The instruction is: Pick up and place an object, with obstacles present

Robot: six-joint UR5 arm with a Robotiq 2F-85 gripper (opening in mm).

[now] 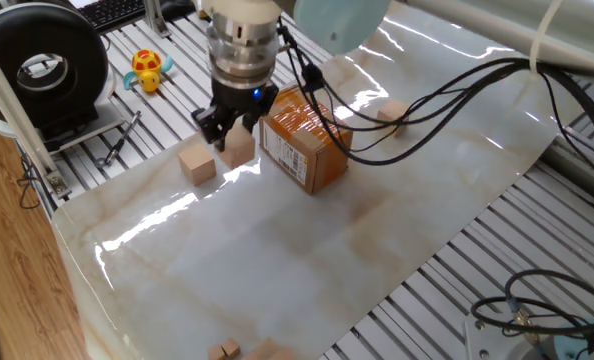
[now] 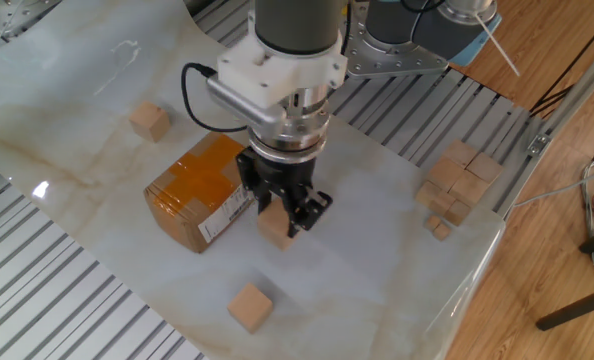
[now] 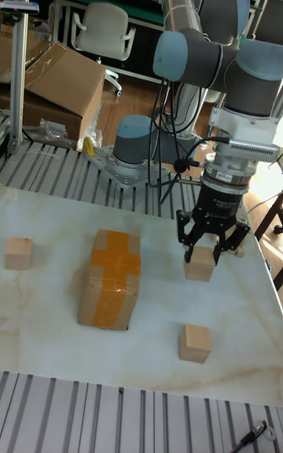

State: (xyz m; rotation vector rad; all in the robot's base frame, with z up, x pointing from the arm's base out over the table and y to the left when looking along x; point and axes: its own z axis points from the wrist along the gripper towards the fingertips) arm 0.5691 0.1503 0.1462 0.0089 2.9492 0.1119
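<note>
My gripper (image 1: pixel 228 132) (image 2: pixel 283 212) (image 3: pixel 209 252) is shut on a small light-tan wooden cube (image 1: pixel 240 146) (image 2: pixel 275 226) (image 3: pixel 200 263), held well above the marble table just beside the cardboard box (image 1: pixel 306 139) (image 2: pixel 198 191) (image 3: pixel 110 278). The box, with its orange-brown tape and white label, is the obstacle. The held cube does not touch the table. A second loose cube (image 1: pixel 197 164) (image 2: pixel 250 307) (image 3: pixel 195 343) lies close by on the open side. A third cube (image 1: pixel 392 117) (image 2: pixel 149 120) (image 3: pixel 17 253) sits beyond the box.
A pile of several cubes (image 2: pixel 459 184) lies at the table edge, near the robot base (image 2: pixel 397 40). A yellow toy (image 1: pixel 149 70) and a black reel (image 1: pixel 47 68) sit off the marble sheet. Cables (image 1: pixel 457 80) hang over the far side.
</note>
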